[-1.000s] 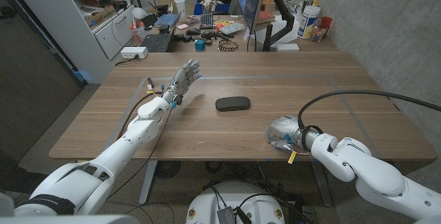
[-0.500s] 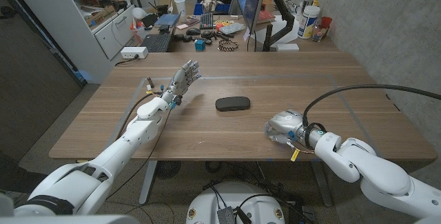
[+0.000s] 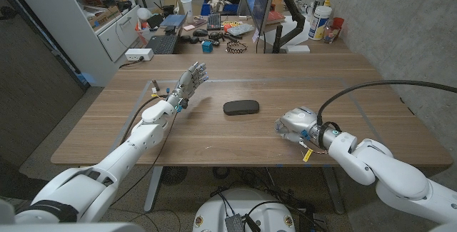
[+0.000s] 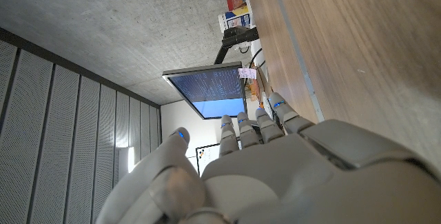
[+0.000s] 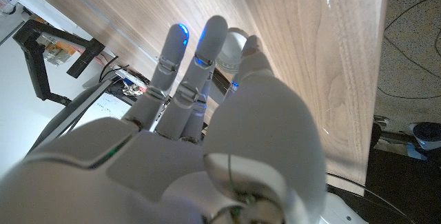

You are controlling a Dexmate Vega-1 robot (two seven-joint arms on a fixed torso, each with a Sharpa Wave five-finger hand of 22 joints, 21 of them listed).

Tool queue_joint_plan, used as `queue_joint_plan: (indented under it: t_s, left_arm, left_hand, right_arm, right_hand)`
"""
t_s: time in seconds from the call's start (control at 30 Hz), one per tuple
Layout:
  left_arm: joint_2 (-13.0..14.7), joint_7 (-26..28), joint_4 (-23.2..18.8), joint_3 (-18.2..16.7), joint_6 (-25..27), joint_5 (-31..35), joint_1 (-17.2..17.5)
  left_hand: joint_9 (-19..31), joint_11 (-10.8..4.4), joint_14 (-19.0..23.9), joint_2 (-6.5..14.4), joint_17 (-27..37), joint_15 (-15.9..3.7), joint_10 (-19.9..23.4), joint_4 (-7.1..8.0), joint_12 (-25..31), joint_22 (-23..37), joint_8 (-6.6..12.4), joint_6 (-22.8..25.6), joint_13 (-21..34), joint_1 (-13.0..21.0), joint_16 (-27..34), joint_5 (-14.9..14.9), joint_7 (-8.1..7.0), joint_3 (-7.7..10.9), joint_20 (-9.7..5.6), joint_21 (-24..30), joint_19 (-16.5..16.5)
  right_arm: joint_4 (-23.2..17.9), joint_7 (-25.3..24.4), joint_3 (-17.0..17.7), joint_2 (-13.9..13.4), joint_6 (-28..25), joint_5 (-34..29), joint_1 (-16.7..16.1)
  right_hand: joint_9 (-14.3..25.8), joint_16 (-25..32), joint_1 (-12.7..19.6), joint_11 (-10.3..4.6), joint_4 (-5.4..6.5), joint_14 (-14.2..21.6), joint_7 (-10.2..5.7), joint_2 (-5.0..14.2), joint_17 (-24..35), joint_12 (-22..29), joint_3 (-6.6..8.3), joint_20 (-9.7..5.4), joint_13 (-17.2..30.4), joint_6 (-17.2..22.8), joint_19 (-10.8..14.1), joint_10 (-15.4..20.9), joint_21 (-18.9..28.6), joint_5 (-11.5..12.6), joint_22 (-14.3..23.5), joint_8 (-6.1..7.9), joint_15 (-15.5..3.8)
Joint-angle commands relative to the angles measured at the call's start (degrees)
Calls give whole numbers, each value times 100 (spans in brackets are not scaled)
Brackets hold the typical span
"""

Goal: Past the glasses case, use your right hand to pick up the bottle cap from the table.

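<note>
sitting left of r robot hand (image 3: 294,124): glasses case (image 3: 240,108).

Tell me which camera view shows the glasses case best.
The head view: the glasses case lies whole and unobstructed mid-table, between the left hand and the right hand. In the wrist views I cannot make it out; each looks past its own fingers at bare wood.

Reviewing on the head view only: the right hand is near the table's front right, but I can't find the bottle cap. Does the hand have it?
Observer: It seems so. The right wrist view shows a small white bottle cap pressed between the right hand's thumb and a finger.
Operator: Are the other fingers closed too?
Observer: Yes, the other fingers are curled in too.
Operator: What is the left hand aimed at?
Observer: In its wrist view the left hand reaches toward a monitor with a lit blue screen.
</note>
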Motion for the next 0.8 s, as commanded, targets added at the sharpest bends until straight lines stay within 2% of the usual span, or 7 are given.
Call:
queue_joint_plan:
  t_s: [0.03,0.37,0.8]
  left_arm:
    - [-11,-27,24,-10,-34,-19,4]
    - [6,-15,-102,-3,-33,-18,61]
    - [39,47,-298,8,-12,-7,137]
  left_hand:
    - [10,-3,15,-4,9,-239,-15,-17,25,13,4,15,29,-21,20,40,-8,-11,-16,-18,31]
    - [10,-10,14,-9,9,-237,-12,-20,26,13,4,12,29,-26,19,46,-9,-19,-13,-26,28]
    - [10,-13,13,-18,8,-238,-15,-24,25,13,4,9,29,-31,19,54,-10,-29,-7,-33,34]
  right_arm:
    - [-69,-99,138,-79,-83,99,-2]
    - [-132,-270,416,-202,-167,228,-173]
    - [-184,-515,783,-273,-287,234,-444]
  right_hand:
    - [3,-32,332,-601,85,60,256,363,29,730,73,-818,829,287,48,1053,-4,3,-32,36,-46]
    - [-26,-70,331,-535,98,50,306,383,53,717,106,-808,836,301,89,1060,-93,-12,-154,46,-47]
    - [-56,-119,294,-517,122,57,359,374,60,706,119,-805,844,277,157,1062,-178,-36,-275,45,-48]
